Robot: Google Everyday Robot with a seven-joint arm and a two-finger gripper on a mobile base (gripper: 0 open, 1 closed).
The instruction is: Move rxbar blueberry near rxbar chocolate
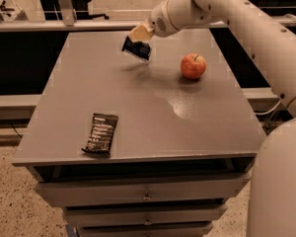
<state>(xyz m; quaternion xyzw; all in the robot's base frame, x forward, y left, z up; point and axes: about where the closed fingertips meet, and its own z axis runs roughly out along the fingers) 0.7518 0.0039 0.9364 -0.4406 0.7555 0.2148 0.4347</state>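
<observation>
My gripper (138,37) hangs over the far middle of the grey table (138,98). It is shut on the rxbar blueberry (136,49), a dark navy-blue wrapper that dangles below the fingers, a little above the tabletop. The rxbar chocolate (100,133), a flat black wrapper with rows of white text, lies near the table's front left edge, well apart from the gripper and the blue bar.
A red apple (193,65) stands on the table to the right of the gripper. My white arm (246,19) crosses the top right. Drawers (145,195) sit under the tabletop. A rail and dark equipment stand behind the table.
</observation>
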